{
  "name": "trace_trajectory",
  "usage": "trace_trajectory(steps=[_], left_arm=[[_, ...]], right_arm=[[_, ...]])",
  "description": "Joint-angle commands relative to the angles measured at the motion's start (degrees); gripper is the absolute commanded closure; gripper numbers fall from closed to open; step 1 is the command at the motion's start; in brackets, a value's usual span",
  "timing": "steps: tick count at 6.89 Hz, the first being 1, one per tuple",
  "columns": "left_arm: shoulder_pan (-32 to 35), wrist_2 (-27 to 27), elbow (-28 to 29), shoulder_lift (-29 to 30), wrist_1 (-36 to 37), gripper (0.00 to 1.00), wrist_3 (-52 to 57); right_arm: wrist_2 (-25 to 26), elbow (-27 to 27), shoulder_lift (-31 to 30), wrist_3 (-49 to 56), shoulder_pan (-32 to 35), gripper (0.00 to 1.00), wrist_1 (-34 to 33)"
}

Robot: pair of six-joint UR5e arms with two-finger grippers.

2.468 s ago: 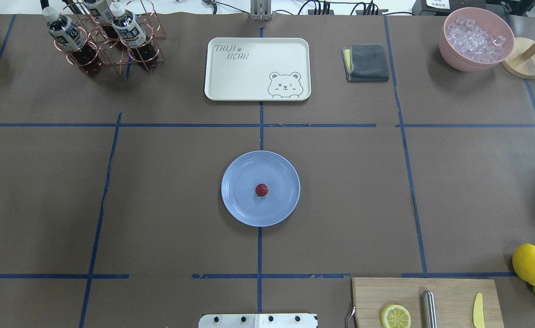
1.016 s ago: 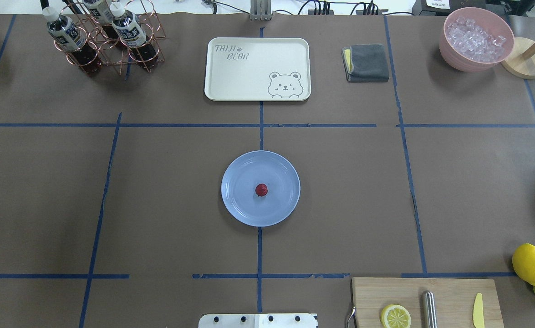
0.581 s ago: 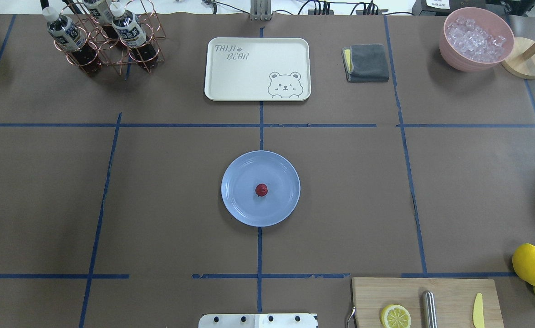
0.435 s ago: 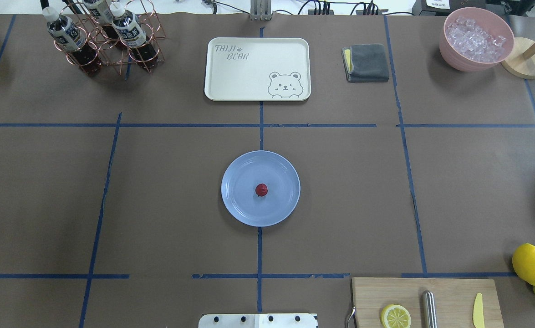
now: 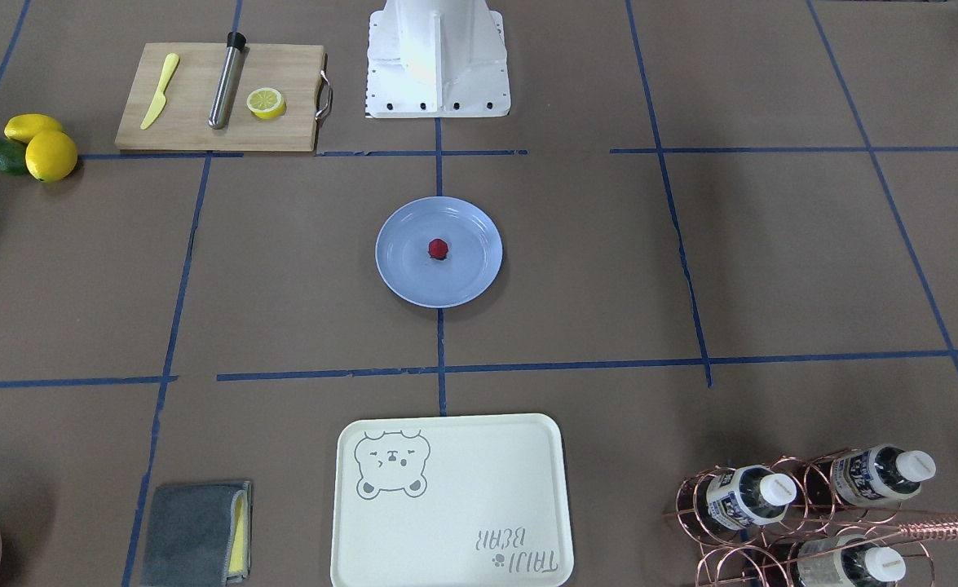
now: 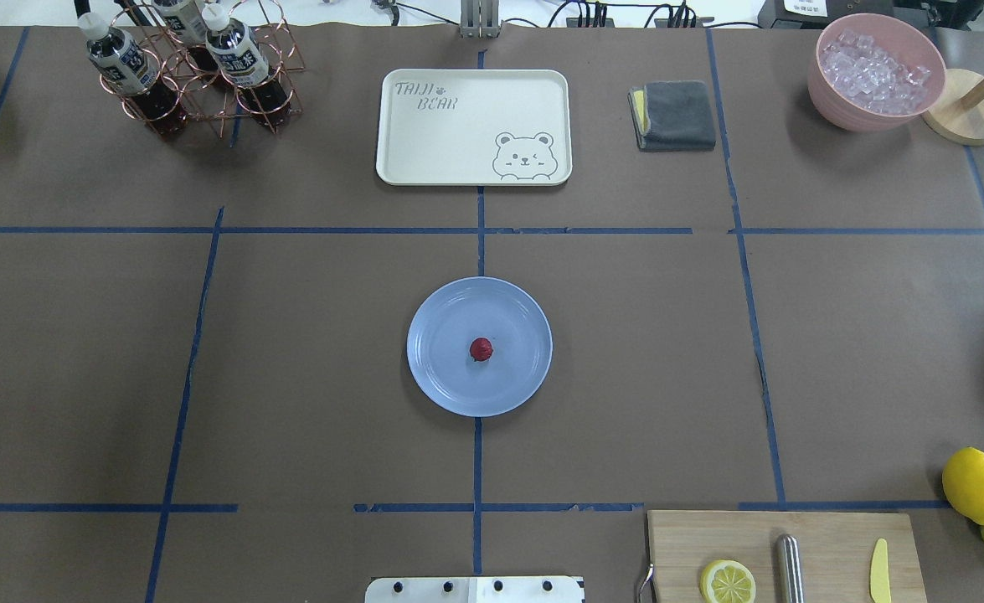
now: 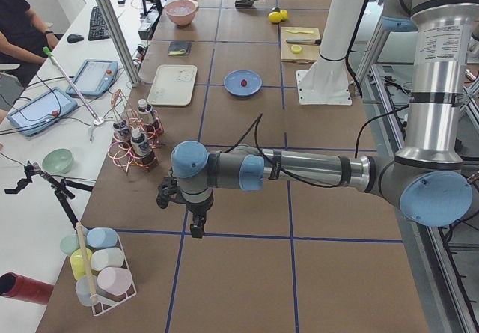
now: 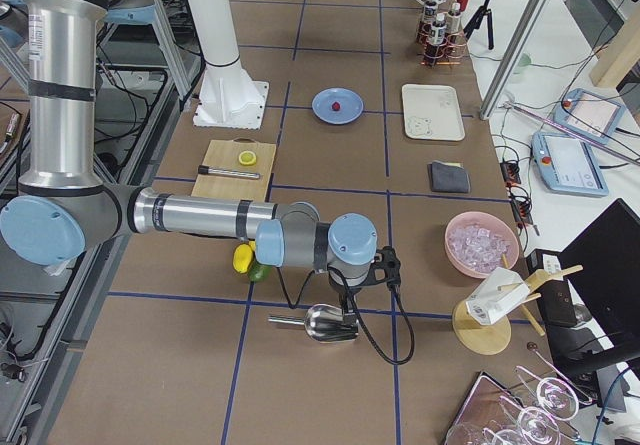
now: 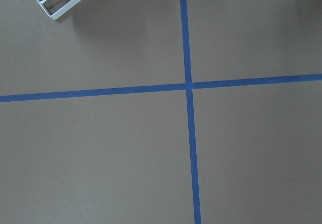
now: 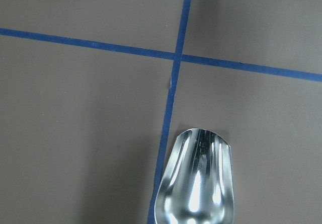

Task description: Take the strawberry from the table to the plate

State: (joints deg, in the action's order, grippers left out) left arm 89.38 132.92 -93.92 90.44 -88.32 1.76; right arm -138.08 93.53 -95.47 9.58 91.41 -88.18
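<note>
The strawberry (image 6: 481,349) (image 5: 438,249) is small and dark red, and it lies in the middle of the round light-blue plate (image 6: 441,385) (image 5: 397,277) at the centre of the brown table (image 6: 307,352). Both grippers are far from the plate and show only in the side views. My left gripper (image 7: 196,228) hangs over the table's left end, beyond the bottle rack. Over the right end, my right gripper (image 8: 345,300) points down high above a metal scoop (image 8: 333,322) (image 10: 197,183). I cannot tell whether either gripper is open or shut. No fingers show in the wrist views.
A cream bear-print tray (image 6: 473,126) lies beyond the plate, with a grey cloth (image 6: 674,115) and a pink bowl of ice (image 6: 875,71) to its right. A copper bottle rack (image 6: 194,71) stands far left. Near right are a cutting board (image 6: 780,557) with a halved lemon and whole lemons (image 6: 976,484). A person (image 7: 19,26) sits at the side desk.
</note>
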Motion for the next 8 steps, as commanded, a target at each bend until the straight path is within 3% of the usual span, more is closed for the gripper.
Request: trace_trajectory(steps=[1, 8], left_arm=[[0.00, -0.03, -0.04, 0.00, -0.01, 0.00, 0.00], [0.00, -0.03, -0.30, 0.00, -0.01, 0.00, -0.09]], right_arm=[[0.00, -0.01, 0.02, 0.00, 0.00, 0.00, 0.11], [0.00, -0.01, 0.90, -0.08, 0.00, 0.00, 0.03]])
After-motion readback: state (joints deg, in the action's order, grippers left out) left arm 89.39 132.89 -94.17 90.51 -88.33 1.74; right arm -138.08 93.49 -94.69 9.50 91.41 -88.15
